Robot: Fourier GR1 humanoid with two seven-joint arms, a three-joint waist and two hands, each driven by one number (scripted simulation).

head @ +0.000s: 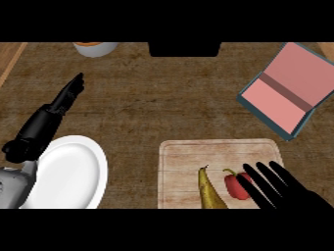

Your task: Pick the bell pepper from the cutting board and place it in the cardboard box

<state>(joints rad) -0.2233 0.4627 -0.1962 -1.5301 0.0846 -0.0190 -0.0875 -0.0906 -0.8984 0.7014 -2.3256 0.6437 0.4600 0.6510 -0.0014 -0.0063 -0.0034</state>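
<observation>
Pepper [236, 185] sits red on the cutting board [198, 157], beside a yellow pear-like fruit [211, 191]. Right robot hand [281, 188] hovers at it, fingers spread straight. Best to curl around the pepper only, avoiding the fruit, then carry to the box [296, 88].

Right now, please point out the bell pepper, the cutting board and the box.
bell pepper [235, 187], head view, on its red body.
cutting board [187, 162], head view, on bare wood near its left side.
box [274, 105], head view, on its pink inside.
</observation>
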